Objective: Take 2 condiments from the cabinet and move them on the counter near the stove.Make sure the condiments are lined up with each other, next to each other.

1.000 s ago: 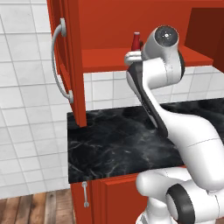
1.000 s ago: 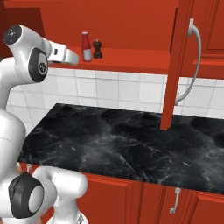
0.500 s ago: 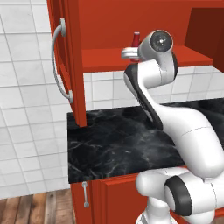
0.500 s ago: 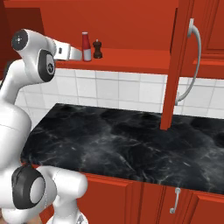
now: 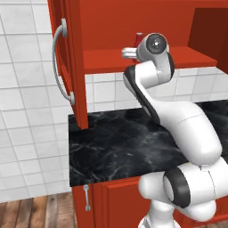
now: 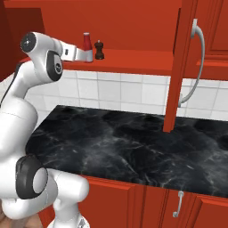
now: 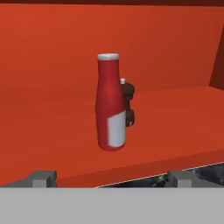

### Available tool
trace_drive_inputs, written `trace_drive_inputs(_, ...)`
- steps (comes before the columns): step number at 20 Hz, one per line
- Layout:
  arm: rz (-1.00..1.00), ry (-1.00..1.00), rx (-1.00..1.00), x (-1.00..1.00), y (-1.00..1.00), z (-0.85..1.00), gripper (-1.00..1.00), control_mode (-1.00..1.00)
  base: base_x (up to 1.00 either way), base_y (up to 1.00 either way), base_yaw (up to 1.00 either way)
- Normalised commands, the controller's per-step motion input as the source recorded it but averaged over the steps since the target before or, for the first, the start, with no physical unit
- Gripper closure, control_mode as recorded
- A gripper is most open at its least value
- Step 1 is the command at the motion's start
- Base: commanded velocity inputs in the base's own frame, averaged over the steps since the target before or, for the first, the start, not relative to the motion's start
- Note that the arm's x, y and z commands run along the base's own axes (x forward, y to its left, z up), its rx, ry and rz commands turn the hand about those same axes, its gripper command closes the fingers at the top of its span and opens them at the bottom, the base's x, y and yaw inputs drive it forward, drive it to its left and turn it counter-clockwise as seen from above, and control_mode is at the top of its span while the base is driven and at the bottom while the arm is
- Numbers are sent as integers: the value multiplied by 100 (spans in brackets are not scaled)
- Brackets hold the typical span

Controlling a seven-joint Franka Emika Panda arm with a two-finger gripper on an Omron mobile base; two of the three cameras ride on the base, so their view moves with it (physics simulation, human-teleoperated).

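Bottle (image 7: 111,103) and shaker (image 7: 127,104) were seen upright on the cabinet shelf (image 7: 52,144); the pincer (image 7: 107,178), spread wide and empty, had been brought closer, so 2 grasps remained.

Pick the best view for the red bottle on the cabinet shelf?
Hand view: the red bottle stands whole and upright, pale cap and label clear, with the dark shaker just behind it. The right base view shows it small, partly behind the open gripper. In the left base view just its top shows above the arm.
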Motion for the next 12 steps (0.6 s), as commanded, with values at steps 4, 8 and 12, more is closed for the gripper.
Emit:
trace_drive_inputs(4, -3, 1, 0, 41, 0, 0, -100, -100, 0, 0, 0)
trace_drive_inputs(8, -2, 6, 0, 37, 0, 0, -100, -100, 0, 0, 0)
trace_drive_inputs(12, 0, 4, 0, 28, 0, 0, -100, -100, 0, 0, 0)
